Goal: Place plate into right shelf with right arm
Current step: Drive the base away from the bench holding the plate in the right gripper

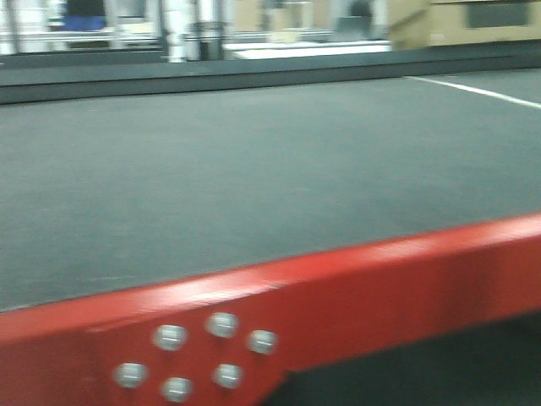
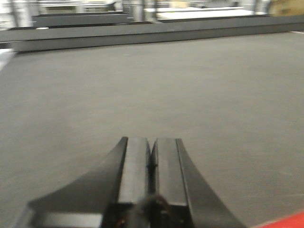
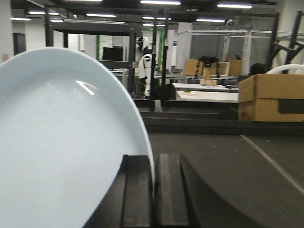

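Dark-matted worktop (image 1: 254, 169) is filling nearly all of the front view and running out under both wrist cameras. Front view is blurring a bit. Red frame (image 1: 380, 288) is edging the near side of the worktop, slanting up to the right.

Plate (image 3: 61, 152) is taking up the left half of the right wrist view. White, shallow, standing on edge with its face turned toward the camera, lamp glint showing near the top. It is hanging in the air over the mat, touching nothing but the hand.

Cardboard box (image 3: 270, 97) is sitting at the right of the right wrist view, past the far edge of the worktop, well apart from the plate.

Right hand (image 3: 154, 159) is clamping the plate by its rim: the lower right edge of the plate is dropping into the narrow slot between the two dark fingers (image 3: 137, 190), which are pressing in from both sides.

Left hand (image 2: 152, 142) is sitting low over bare mat, its two fingers pressing flat against each other with no gap and nothing between them.

White line (image 1: 473, 89) is crossing the mat at far right of the front view.

Cluster of six silver bolts (image 1: 221, 324) is showing on the red frame near bottom left.
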Robot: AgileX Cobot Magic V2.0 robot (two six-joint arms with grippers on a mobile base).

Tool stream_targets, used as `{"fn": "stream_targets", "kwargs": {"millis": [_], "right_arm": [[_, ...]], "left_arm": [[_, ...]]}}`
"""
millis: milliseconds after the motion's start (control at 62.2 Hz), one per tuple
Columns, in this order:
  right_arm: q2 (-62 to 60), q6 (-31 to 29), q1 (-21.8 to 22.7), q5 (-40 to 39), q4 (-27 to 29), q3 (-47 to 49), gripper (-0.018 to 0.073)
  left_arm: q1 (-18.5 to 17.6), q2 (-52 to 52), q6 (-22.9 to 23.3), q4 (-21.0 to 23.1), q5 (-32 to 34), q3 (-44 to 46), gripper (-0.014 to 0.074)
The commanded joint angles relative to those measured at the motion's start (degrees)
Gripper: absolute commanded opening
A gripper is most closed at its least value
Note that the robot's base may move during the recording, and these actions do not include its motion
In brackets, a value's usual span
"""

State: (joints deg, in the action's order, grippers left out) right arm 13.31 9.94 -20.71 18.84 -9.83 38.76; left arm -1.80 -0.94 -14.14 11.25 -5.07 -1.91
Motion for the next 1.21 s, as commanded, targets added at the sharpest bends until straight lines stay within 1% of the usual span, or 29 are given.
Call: {"fn": "stream_targets", "kwargs": {"millis": [0,1191], "right_arm": [[0.6,-0.3,0.2,-6.0,-1.0,1.7,0.0055],[0.6,-0.3,0.2,-6.0,-1.0,1.7,0.0055]], "left_arm": [[-0.5,-0.6,0.1,0.2,4.7,-0.5,-0.0047],[-0.5,-0.6,0.1,0.2,4.7,-0.5,-0.0047]]}}
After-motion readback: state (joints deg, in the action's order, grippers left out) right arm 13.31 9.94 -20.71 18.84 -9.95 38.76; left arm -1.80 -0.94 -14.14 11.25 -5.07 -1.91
